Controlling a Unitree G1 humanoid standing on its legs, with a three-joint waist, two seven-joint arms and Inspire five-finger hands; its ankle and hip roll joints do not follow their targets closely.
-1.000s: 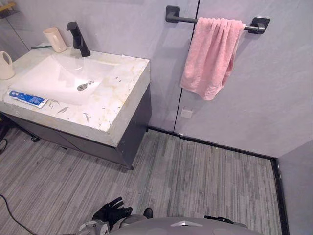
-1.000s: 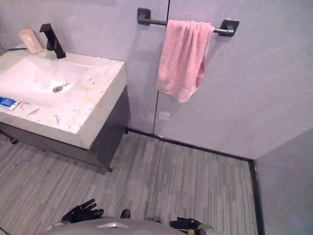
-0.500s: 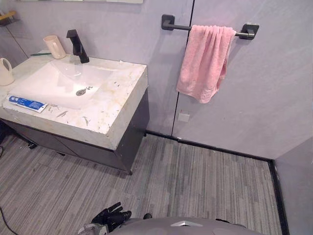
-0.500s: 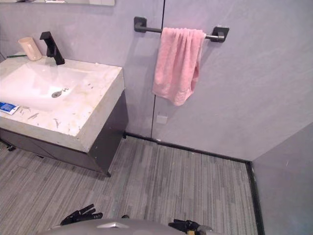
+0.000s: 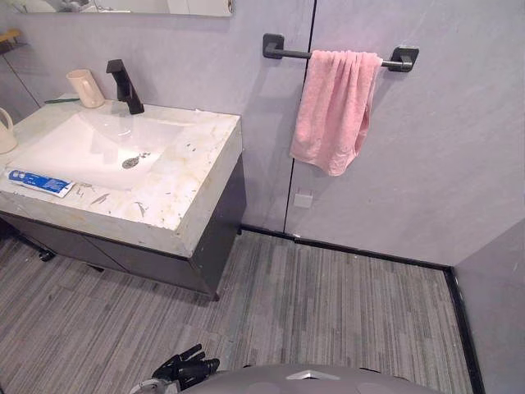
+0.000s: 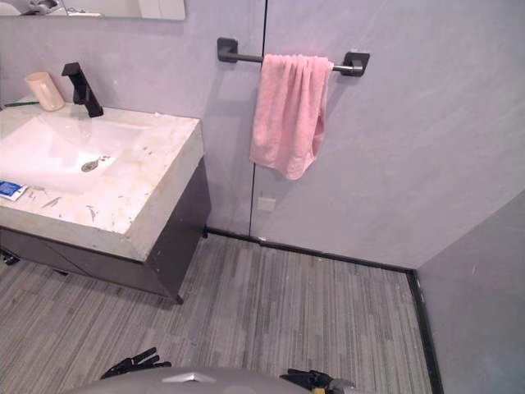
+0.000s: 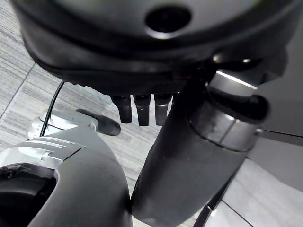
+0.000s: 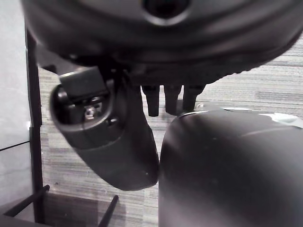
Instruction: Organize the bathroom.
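From the left eye view little looks tidied: a toothpaste tube [image 5: 35, 182] lies loose beside the sink basin [image 5: 90, 148], the pink towel [image 5: 331, 111] hangs bunched, while both wrist views show left hand [image 7: 142, 108] and right hand [image 8: 170, 98] straight-fingered, empty.

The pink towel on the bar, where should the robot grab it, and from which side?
Probably the pink towel is best pinched at its loose lower edge, coming from the front, since the wall sits right behind. It hangs bunched over the bar, so lifting upward should free it.
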